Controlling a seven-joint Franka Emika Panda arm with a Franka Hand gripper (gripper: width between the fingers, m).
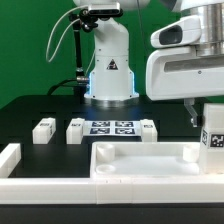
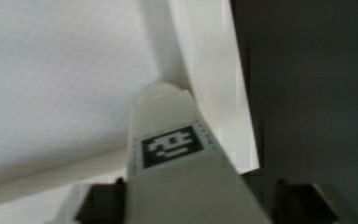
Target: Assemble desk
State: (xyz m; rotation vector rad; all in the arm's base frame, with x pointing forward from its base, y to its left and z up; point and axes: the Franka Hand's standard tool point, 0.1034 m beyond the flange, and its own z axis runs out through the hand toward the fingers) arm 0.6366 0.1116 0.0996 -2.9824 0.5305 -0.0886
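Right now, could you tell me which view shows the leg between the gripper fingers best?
The wrist view: the leg fills the lower middle of the frame, tag visible, its end at the tabletop rim. The exterior view shows only a tagged part at its right edge.

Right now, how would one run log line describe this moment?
fingers: closing on leg | that leg: at tabletop corner | loose legs: three, beside marker board

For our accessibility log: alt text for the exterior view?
At the exterior view's right, the gripper straddles a tagged leg upright at the corner of the tabletop. Behind, more legs and the marker board lie on the black table.
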